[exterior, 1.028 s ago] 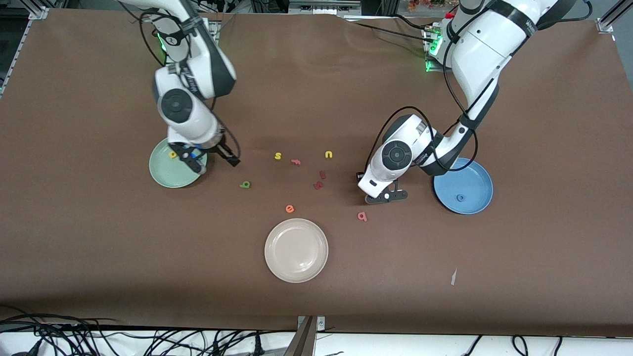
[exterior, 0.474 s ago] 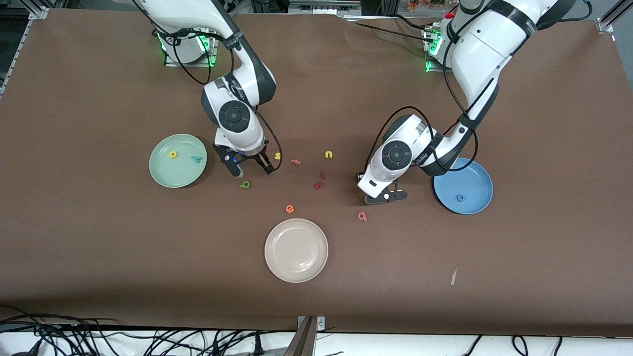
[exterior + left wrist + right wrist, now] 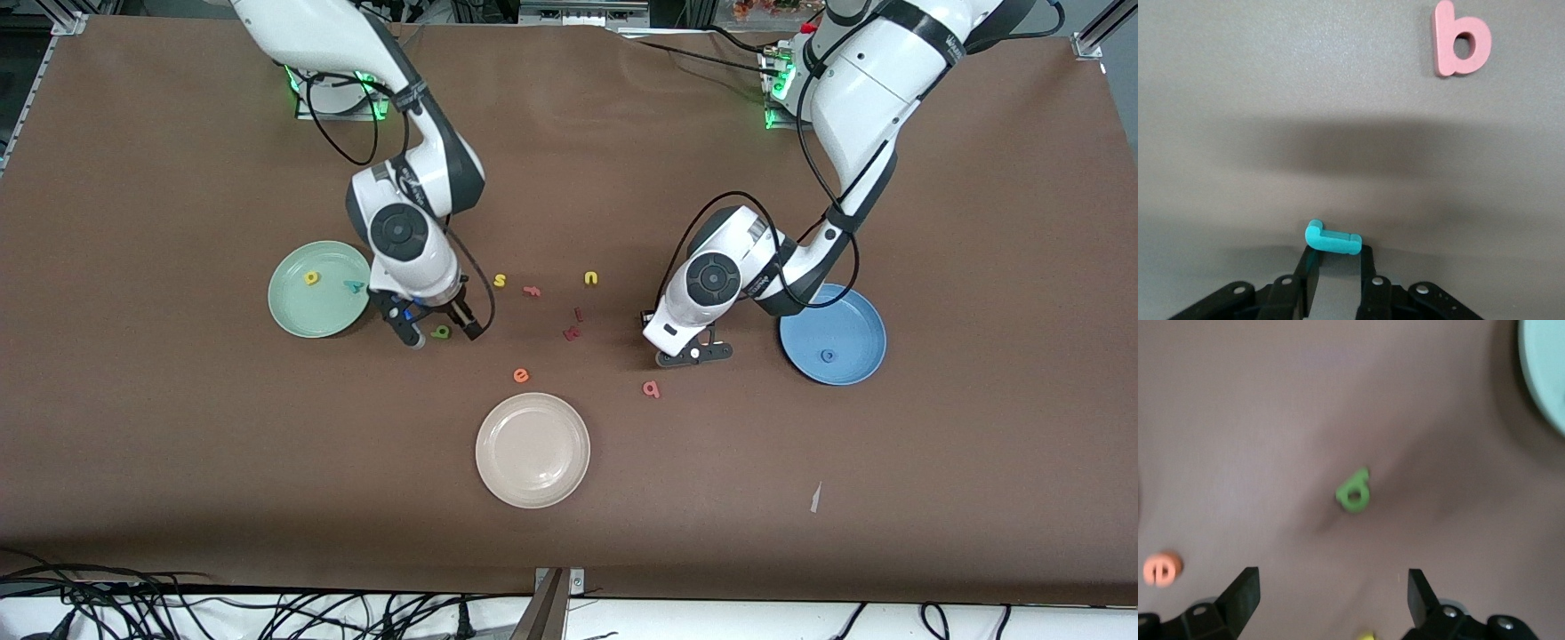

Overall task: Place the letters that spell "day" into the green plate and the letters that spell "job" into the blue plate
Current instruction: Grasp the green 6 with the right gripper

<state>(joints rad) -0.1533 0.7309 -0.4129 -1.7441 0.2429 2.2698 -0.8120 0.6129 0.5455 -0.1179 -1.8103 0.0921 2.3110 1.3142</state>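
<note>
The green d (image 3: 441,332) lies on the table directly under the right gripper (image 3: 439,333), between its 2 spread fingers (image 3: 1241,593), neither of which touches it; it sits just beside the green plate (image 3: 293,316), toward the left arm's end. It is a small, flat foam letter in a strong green with a round hole in its bowl (image 3: 1354,493). The yellow a (image 3: 311,278) and teal y (image 3: 355,286) lie in the green plate, apart from each other. The left gripper (image 3: 696,353) is low over the table just beside the blue plate (image 3: 853,320), its fingers (image 3: 1310,275) clamped on the teal j (image 3: 1331,241), a short hooked foam strip held at its edge. The pink b (image 3: 652,388) lies flat on the table near that gripper, nearer to the front camera. The blue o (image 3: 828,356) rests in the blue plate. Both plates are round with shallow rims, one pale mint, the other mid-blue.
</note>
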